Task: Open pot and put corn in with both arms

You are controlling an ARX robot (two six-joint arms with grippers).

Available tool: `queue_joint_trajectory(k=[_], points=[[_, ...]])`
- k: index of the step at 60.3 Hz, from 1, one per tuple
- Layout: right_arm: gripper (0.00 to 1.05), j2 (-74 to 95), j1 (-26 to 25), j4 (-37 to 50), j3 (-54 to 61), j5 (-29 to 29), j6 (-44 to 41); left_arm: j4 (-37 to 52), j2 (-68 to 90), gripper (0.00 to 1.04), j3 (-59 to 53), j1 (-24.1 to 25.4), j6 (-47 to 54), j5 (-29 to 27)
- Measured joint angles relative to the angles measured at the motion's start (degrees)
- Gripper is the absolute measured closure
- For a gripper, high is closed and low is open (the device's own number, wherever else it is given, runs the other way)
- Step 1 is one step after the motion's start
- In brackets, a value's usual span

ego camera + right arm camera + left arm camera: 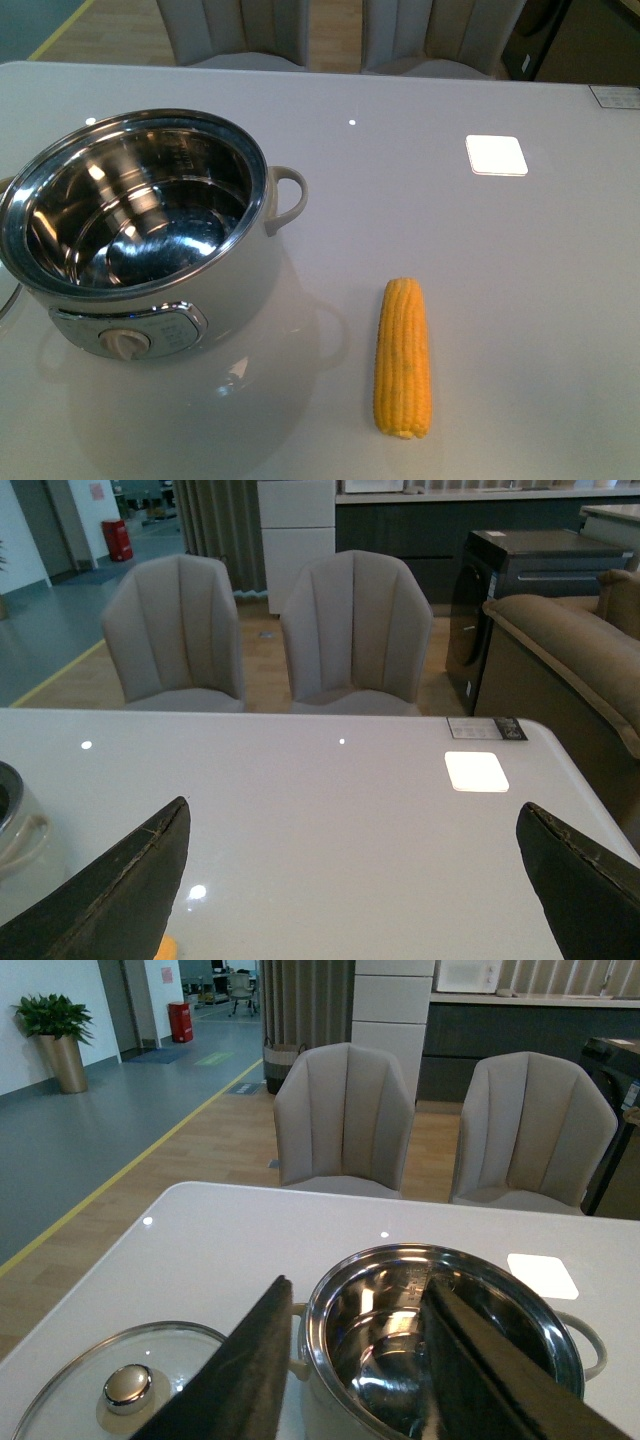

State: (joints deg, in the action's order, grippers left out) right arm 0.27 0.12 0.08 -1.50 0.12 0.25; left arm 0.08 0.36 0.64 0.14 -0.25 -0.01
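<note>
The pot [240, 290] stands uncovered at the table's left, its shiny steel bowl empty and its dial panel facing me. Its glass lid [128, 1385] lies flat on the table beside it, seen mostly in the left wrist view. The corn [403, 355] lies on the table to the right of the pot, apart from it. Neither arm shows in the front view. My left gripper [357, 1282] is held half open on the near side of the pot [440, 1320] with nothing between its fingers. My right gripper [352, 805] is wide open over bare table, and a sliver of corn [165, 948] shows by one finger.
The white table [520, 280] carries a bright white square [496, 155] at the back right. Two grey chairs [240, 30] stand behind the far edge. A brown sofa [570, 650] is off the table's right end.
</note>
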Motion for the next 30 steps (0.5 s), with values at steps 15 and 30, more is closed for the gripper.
queue_joint_trajectory(k=[15, 30], points=[[0.09, 0.0, 0.0, 0.0, 0.0, 0.0, 0.0, 0.0, 0.0, 0.06, 0.0, 0.0, 0.0, 0.0], [0.09, 25.5, 5.7, -30.8, -12.2, 12.2, 24.4, 0.0, -0.1, 0.07, 0.0, 0.0, 0.0, 0.0]])
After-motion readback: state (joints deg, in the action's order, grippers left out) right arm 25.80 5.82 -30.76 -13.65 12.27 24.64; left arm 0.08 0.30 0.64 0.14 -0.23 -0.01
